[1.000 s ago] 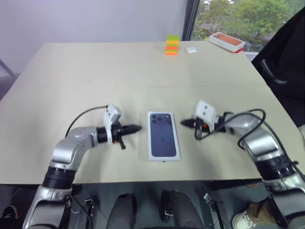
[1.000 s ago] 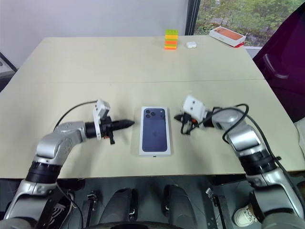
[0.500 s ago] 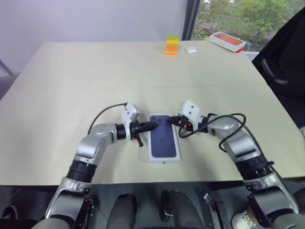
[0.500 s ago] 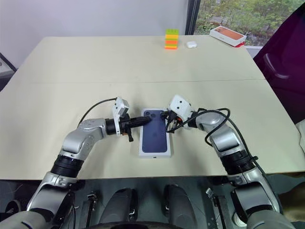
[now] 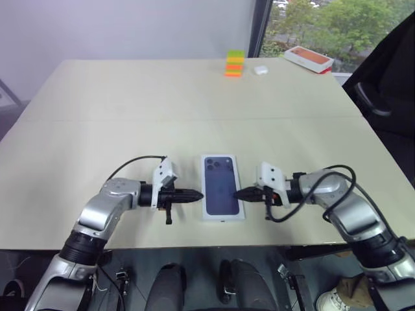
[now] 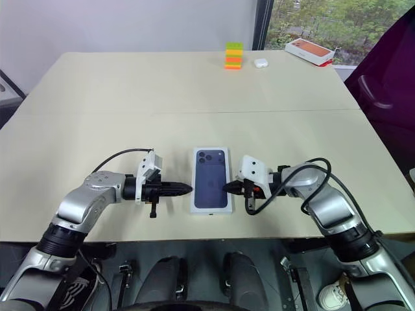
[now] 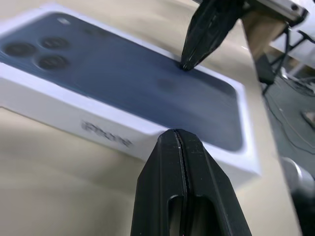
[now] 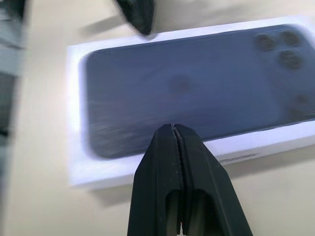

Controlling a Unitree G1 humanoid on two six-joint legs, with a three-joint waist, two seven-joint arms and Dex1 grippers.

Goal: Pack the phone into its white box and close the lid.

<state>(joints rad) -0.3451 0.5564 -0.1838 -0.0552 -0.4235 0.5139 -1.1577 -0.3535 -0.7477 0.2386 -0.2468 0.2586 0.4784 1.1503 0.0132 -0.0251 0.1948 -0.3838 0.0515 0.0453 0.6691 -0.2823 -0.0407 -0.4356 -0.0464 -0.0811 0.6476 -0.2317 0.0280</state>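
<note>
The lid (image 5: pixel 221 184), white with a dark blue phone picture printed on top, lies closed over the white box on the table's near middle. The box tray beneath it and the phone are hidden. My left gripper (image 5: pixel 197 194) is shut and lies low on the table, its tip just left of the lid's near half. My right gripper (image 5: pixel 237 193) is also shut and points at the lid's right side from the opposite direction. Neither holds anything. The left wrist view has the lid's white side wall (image 7: pixel 98 127) just past my closed fingertips (image 7: pixel 167 162).
At the table's far edge stand a stack of coloured blocks (image 5: pixel 234 63), a small white case (image 5: pixel 260 68) and an orange-topped box (image 5: pixel 309 57). A dark chair (image 5: pixel 386 84) stands off the right side. The table's near edge (image 5: pixel 194 243) runs just below both grippers.
Both grippers came in from the sides over the lid's far end, then drew back toward the near edge, ending on either side of the lid. The box stayed put.
</note>
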